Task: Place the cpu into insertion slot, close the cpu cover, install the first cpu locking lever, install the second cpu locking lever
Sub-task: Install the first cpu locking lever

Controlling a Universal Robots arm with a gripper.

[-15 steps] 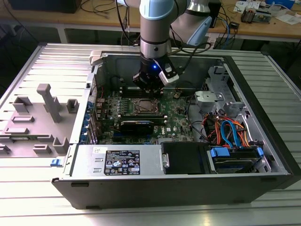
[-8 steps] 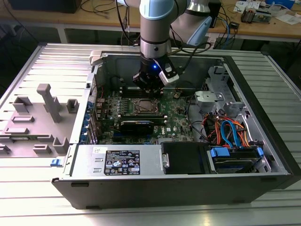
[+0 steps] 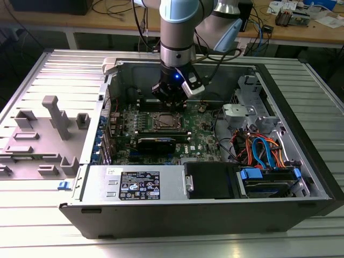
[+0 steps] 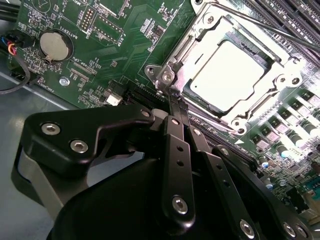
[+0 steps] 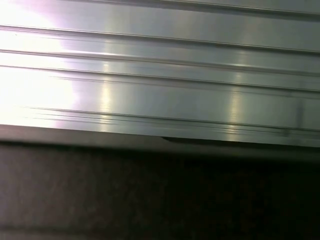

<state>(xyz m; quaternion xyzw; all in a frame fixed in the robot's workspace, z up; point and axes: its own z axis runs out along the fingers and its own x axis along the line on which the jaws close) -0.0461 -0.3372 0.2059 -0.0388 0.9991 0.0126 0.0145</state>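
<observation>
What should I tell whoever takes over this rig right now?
Gripper: jaws shut, empty, tips at one corner of the insertion slot, inside the open computer case.
Cpu: seated in the slot.
Cpu cover: lying down around the cpu.
Done: cpu placed, cover closed.
Left: both locking levers; a thin lever rod runs along the far side, and I cannot tell if it is latched.

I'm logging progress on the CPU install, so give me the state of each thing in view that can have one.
cpu: seated in the insertion slot, top bare.
cpu cover: closed flat around the cpu.
gripper: fingers together, tips at the cover's corner.
locking lever: thin rod lying along the socket's edge; whether latched, cannot tell.
computer case: side open.
</observation>
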